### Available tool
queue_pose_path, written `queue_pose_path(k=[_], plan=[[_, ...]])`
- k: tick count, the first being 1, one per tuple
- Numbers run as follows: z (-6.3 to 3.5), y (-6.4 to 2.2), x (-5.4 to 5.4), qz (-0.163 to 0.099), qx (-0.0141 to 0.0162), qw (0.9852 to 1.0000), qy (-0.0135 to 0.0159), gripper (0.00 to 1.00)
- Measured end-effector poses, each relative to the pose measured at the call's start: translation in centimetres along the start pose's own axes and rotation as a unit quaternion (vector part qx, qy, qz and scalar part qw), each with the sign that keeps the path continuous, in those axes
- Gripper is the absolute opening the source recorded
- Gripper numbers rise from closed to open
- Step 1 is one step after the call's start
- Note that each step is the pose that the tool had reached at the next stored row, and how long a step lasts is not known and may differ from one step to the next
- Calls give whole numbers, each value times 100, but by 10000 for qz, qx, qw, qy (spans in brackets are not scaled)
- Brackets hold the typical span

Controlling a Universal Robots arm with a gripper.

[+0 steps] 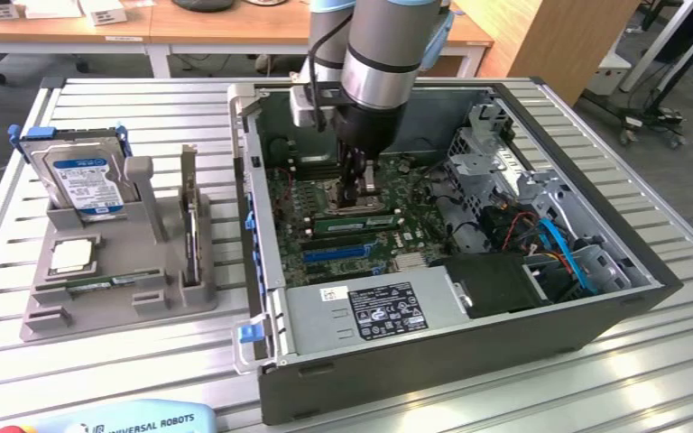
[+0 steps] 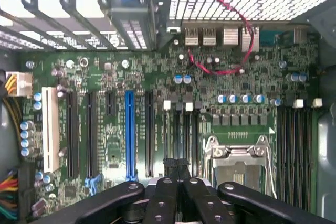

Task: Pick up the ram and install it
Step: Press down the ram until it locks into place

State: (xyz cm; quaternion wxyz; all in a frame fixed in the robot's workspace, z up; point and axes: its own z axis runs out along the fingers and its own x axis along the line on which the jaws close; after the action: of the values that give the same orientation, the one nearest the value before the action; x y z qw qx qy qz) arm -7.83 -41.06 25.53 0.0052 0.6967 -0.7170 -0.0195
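Inside the open computer case point(image 1: 635, 298) my gripper point(image 1: 364, 197) reaches down over the motherboard point(image 1: 322, 194) with its fingers shut. Directly under the fingertips the ram point(image 1: 349, 217), a narrow green stick, lies lengthwise along a memory slot next to the processor socket. The tips are above its top edge, with a gap between. In the wrist view the black fingers point(image 2: 157, 198) close together over the dark memory slots point(image 2: 181, 135), which hide the stick beneath them. The metal socket frame point(image 2: 239, 163) sits alongside.
A grey parts holder point(image 1: 118, 302) on the slatted table at the exterior view's left carries a silver hard drive point(image 1: 76, 176), a square processor chip point(image 1: 72, 255) and an upright thin board point(image 1: 188, 216). The power supply point(image 1: 371, 311), drive cage point(image 1: 497, 153) and cables point(image 1: 558, 244) crowd the case.
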Motion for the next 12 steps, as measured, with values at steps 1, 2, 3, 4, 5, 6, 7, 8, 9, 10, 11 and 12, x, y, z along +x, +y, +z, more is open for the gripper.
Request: queue_pose_path(k=[1, 2, 3, 4, 5, 6, 7, 8, 9, 10, 11, 12], plan=[[0, 5, 0, 2, 0, 10000, 0, 10], [0, 5, 0, 2, 0, 10000, 0, 10], [0, 5, 0, 2, 0, 10000, 0, 10], [0, 5, 0, 2, 0, 10000, 0, 10], [0, 6, 0, 2, -1, 10000, 1, 10], [5, 6, 1, 2, 0, 10000, 0, 10], [13, 5, 1, 2, 0, 10000, 0, 10], [22, 5, 1, 2, -1, 10000, 1, 10], [32, 4, 1, 2, 0, 10000, 1, 10], [41, 4, 1, 2, 0, 10000, 0, 10], [50, 4, 1, 2, 0, 10000, 0, 10], [55, 3, 1, 2, 0, 10000, 0, 10]])
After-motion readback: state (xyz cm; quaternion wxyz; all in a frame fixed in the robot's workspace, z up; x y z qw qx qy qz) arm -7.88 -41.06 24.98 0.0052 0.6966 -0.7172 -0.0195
